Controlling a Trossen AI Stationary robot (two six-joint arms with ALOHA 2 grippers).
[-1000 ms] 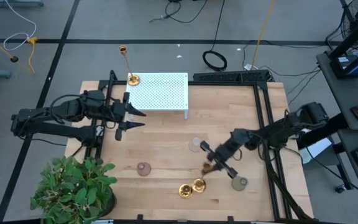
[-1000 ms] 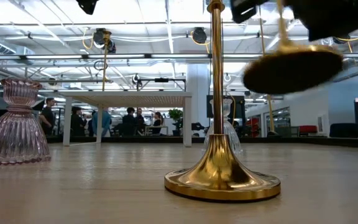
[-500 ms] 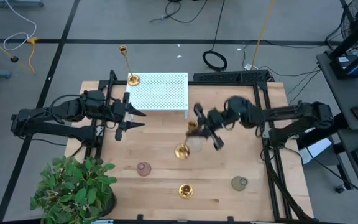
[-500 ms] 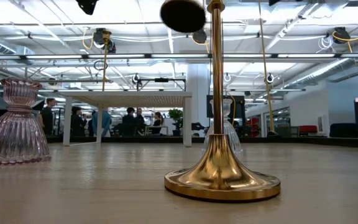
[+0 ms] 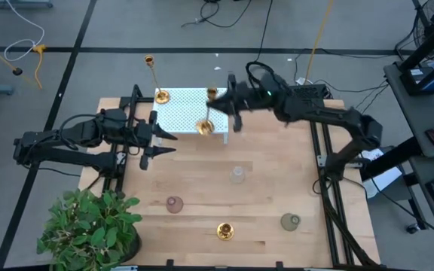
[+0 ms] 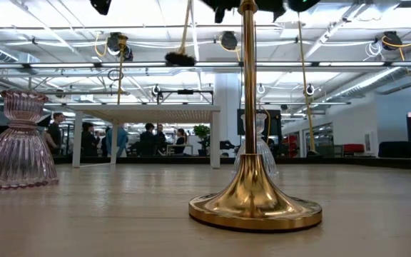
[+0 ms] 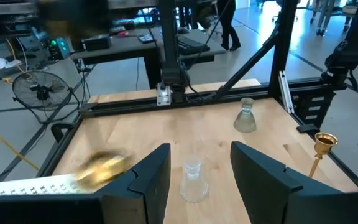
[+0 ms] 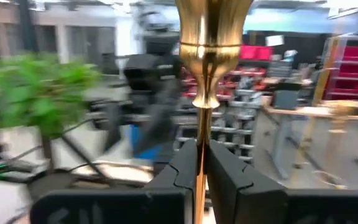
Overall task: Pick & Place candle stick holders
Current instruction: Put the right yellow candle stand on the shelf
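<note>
Your left gripper (image 5: 163,143) waited open-fingered near the table's left edge. One gold candlestick (image 5: 157,81) stood at the perforated white shelf's (image 5: 187,114) far-left corner. Your right gripper (image 5: 230,105) clamped a second candlestick's (image 5: 207,113) stem, carrying it above that shelf by its near edge. A third candlestick (image 5: 224,230) stood near the front edge.
</note>
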